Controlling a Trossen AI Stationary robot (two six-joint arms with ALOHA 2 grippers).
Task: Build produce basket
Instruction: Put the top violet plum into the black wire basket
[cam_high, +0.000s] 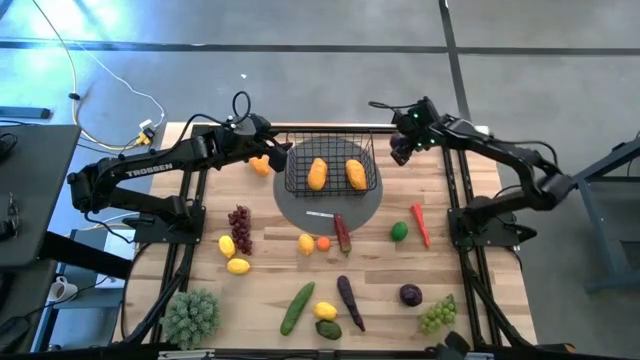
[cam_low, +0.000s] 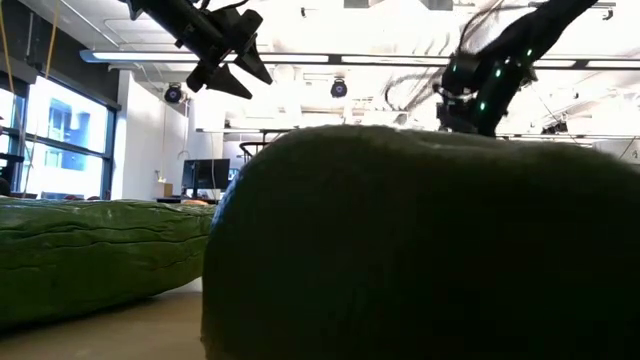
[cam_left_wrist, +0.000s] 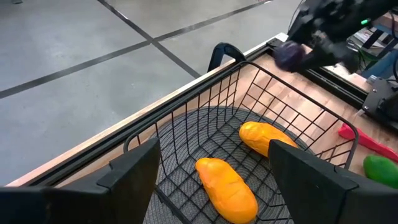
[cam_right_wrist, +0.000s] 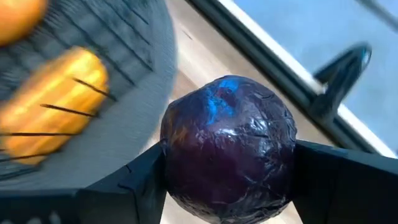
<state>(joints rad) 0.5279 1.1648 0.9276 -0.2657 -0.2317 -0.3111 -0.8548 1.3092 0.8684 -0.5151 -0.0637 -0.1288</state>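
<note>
The black wire basket (cam_high: 332, 160) stands on a flat grey disc (cam_high: 330, 208) at the far middle of the table and holds two orange-yellow fruits (cam_high: 317, 174) (cam_high: 355, 174). My right gripper (cam_high: 404, 147) hangs just right of the basket's far right corner, shut on a dark purple plum (cam_right_wrist: 227, 146). My left gripper (cam_high: 278, 152) hovers open at the basket's left side; its fingers (cam_left_wrist: 134, 171) frame the basket (cam_left_wrist: 249, 124) without touching it. An orange fruit (cam_high: 260, 166) lies on the table under the left arm. My right gripper pinches the round plum between its two fingers (cam_right_wrist: 134, 180), which press on opposite sides of it (cam_right_wrist: 177, 168). The fingers slant downward. The plum is lifted clear of the table, beside the basket.
Loose produce covers the near half of the table: purple grapes (cam_high: 240, 228), lemons (cam_high: 238, 266), a lime (cam_high: 399, 232), a red chili (cam_high: 420, 222), a cucumber (cam_high: 297, 308), an eggplant (cam_high: 349, 300), another plum (cam_high: 410, 295), green grapes (cam_high: 437, 315). A dark green shape (cam_low: 420, 250) fills the low view.
</note>
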